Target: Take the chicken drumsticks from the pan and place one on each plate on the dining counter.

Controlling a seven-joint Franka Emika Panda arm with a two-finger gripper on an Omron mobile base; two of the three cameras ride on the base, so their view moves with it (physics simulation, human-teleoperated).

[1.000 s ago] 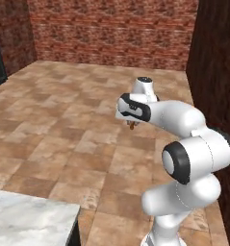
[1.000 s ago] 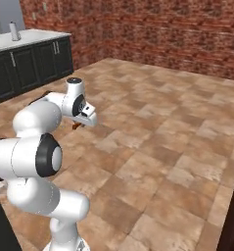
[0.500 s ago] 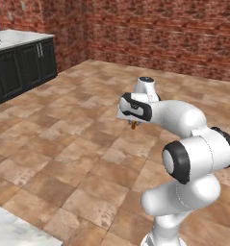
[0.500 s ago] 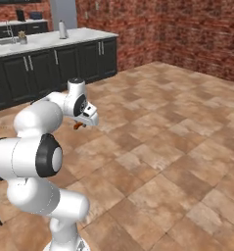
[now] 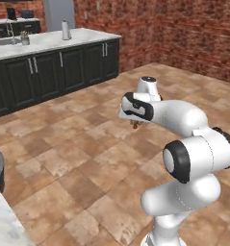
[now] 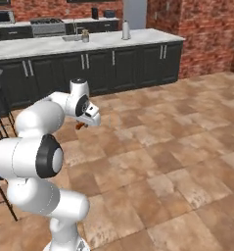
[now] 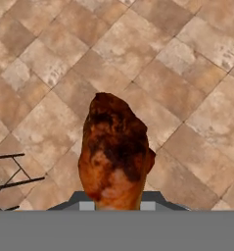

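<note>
Drumstick in the jaws, riding high over the tiled floor

From the left base view, the gripper (image 5: 135,122) is hanging above open floor with a chicken drumstick (image 5: 135,125) peeking beneath it, the black-cabinet counter (image 5: 49,41) standing far behind. From the right base view, the drumstick (image 6: 80,125) is poking out under the hand, well apart from that counter. In the hand view the jaws are pinching tight on the drumstick (image 7: 116,152), its fat end pointing away. It looks light, firm, probably greasy; I'd say gripping across the thick meaty part is safest against slipping.
</note>
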